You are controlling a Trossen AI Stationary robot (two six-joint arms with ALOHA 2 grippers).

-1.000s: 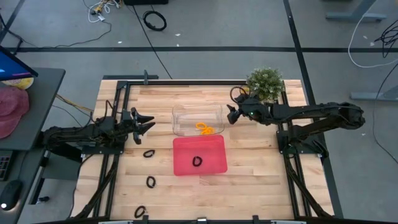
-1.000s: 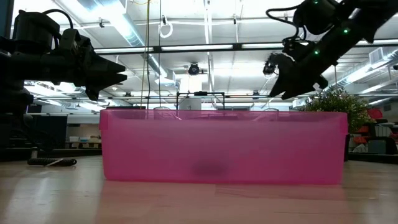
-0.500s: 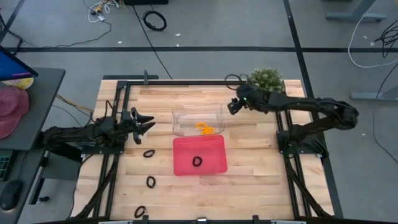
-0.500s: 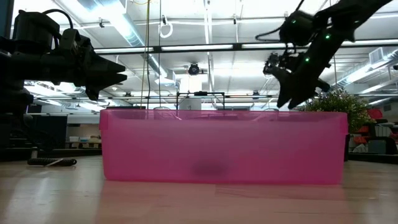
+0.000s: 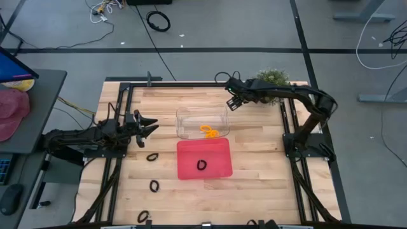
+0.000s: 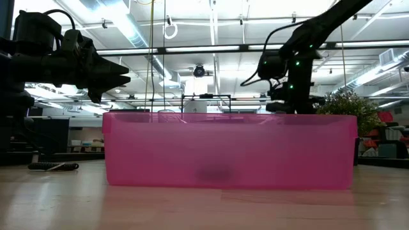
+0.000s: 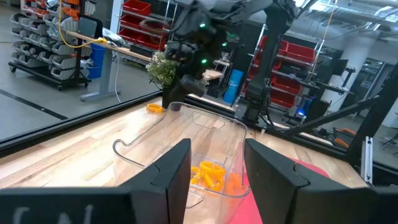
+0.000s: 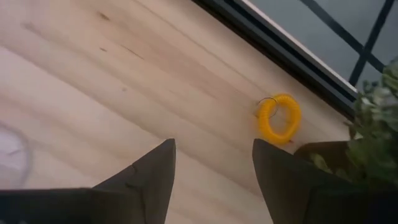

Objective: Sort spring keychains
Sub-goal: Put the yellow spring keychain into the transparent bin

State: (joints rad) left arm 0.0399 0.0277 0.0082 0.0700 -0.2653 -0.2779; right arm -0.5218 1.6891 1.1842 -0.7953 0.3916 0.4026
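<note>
The right gripper (image 5: 230, 103), fingers spread and empty, is hovering at the table's far edge over a loose orange keychain (image 8: 280, 118) beside the plant (image 5: 272, 79), apparently lining up a pick. Next it needs to descend and close on that loop, then carry it to the clear bin (image 5: 191, 114) holding the other orange keychains (image 5: 208, 131). The left gripper (image 5: 149, 125) is waiting open at the left, with black keychains (image 5: 151, 156) lying near it.

Orange spring keychains (image 5: 208, 131) are lying tangled together inside the clear bin (image 5: 184, 114), near its right end. One black spring keychain (image 5: 201, 165) is resting flat in the red tray (image 5: 219, 170), near its middle. Three more black keychains are lying apart on the desk (image 5: 254, 184) left of the tray (image 5: 152, 156) (image 5: 154, 186) (image 5: 144, 216). A single orange keychain (image 8: 279, 118) is lying flat near the desk's far edge, beside the plant (image 5: 272, 77).
</note>
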